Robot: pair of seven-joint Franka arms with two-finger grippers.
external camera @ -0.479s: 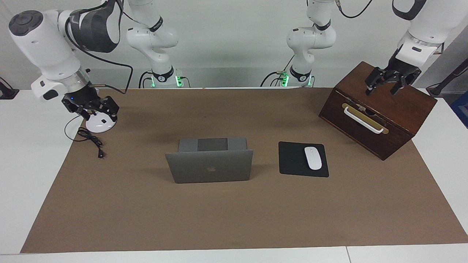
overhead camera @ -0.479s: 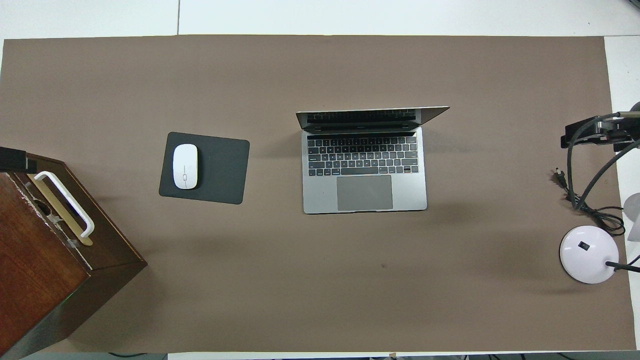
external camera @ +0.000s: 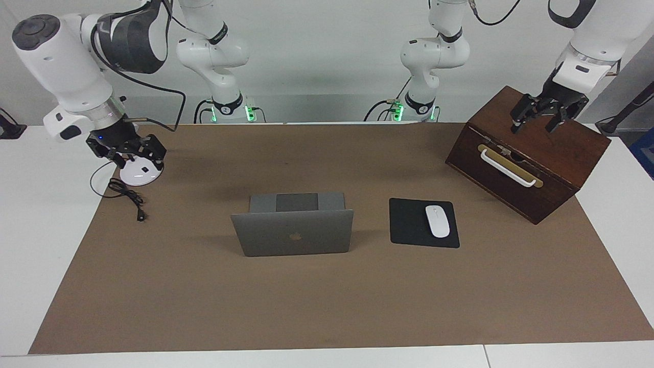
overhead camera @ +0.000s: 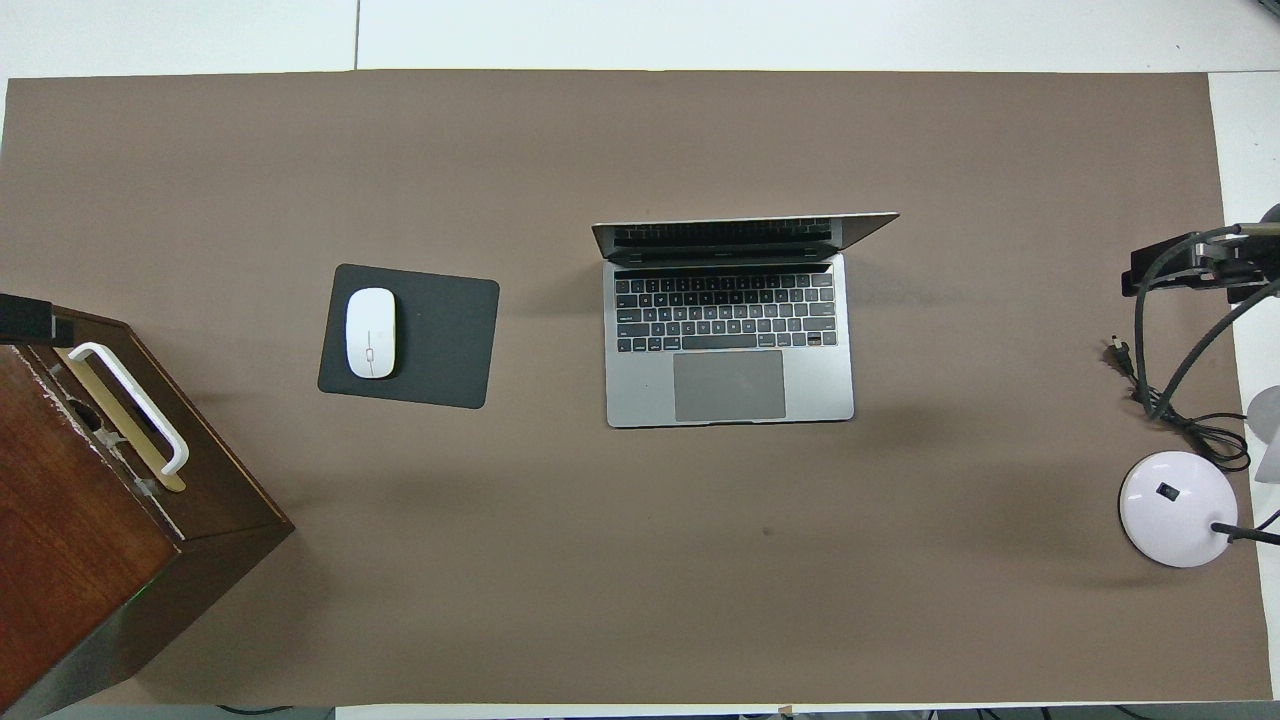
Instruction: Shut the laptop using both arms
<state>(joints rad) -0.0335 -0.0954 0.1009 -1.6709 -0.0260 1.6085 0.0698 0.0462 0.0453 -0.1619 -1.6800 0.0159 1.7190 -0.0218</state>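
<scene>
The silver-grey laptop (external camera: pixel 292 236) stands open in the middle of the brown mat, its lid upright with the apple logo facing away from the robots. Its keyboard shows in the overhead view (overhead camera: pixel 730 340). My left gripper (external camera: pixel 536 125) hangs open over the top of the wooden box, toward the left arm's end of the table, apart from the laptop. My right gripper (external camera: pixel 135 158) hangs open high over the table near the black cable, toward the right arm's end, also apart from the laptop. Neither gripper holds anything.
A dark wooden box (external camera: pixel 531 158) with a white handle stands at the left arm's end. A black mouse pad (external camera: pixel 409 225) with a white mouse (external camera: pixel 437 221) lies between it and the laptop. A white lamp base (external camera: pixel 138 175) and black cable (external camera: pixel 127 197) lie at the right arm's end.
</scene>
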